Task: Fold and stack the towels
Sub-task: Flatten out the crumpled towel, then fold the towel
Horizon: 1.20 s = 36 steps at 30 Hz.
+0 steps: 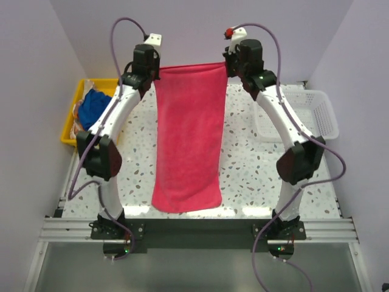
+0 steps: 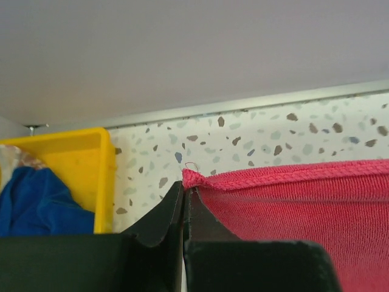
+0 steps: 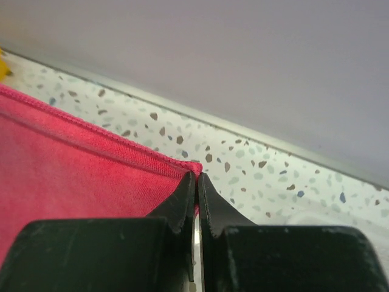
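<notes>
Between the two raised arms, over mid-table, the hot pink towel hangs full length as a flat sheet; its top hem is stretched taut across, and its lower hem shows near the table's near edge, just above the black base rail; whether that hem touches the terrazzo table I can't tell from above.

Left gripper is clamped on the towel's left top corner; jaws are pressed together with only the hem tip poking out above them. Right gripper is the same on the right corner, with very little cloth in the bite.

Risks as I judge them:
- both grips are on the extreme corner; any extra spreading tension or a jerk could pull a hem out, and the towel would then swing off one arm and crumple
- the lower hem sits so close to the near edge that lowering straight down may drape it onto the rail or the arm bases instead of the table; it likely needs carrying toward the far side first
- uneven descent of the two arms would skew the sheet, giving a crooked fold

Royal blue towel is bunched in the yellow tray at far left, well apart; white mesh basket at far right; neither lies in the path.
</notes>
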Each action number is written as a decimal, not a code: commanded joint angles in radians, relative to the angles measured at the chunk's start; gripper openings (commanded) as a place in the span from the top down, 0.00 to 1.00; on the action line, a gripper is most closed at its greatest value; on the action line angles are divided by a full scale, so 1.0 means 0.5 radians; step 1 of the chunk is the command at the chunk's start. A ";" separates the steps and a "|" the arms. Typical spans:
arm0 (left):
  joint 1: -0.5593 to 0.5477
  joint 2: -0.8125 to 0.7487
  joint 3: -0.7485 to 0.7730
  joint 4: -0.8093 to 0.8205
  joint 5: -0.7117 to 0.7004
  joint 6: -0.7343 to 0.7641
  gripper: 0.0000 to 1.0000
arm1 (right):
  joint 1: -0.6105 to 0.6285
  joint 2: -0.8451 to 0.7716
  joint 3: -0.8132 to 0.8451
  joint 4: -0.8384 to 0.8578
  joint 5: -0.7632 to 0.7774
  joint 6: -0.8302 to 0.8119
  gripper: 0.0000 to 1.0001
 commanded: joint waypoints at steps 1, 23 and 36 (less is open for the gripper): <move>0.163 0.287 0.234 0.142 -0.163 -0.101 1.00 | -0.124 0.225 0.152 0.260 0.101 -0.016 1.00; 0.314 0.043 -0.480 0.271 0.550 -0.295 1.00 | -0.131 0.202 -0.381 0.187 -0.332 -0.114 1.00; 0.314 -0.442 -1.201 0.022 0.697 -0.494 1.00 | -0.017 -0.188 -0.881 -0.172 -0.305 -0.043 1.00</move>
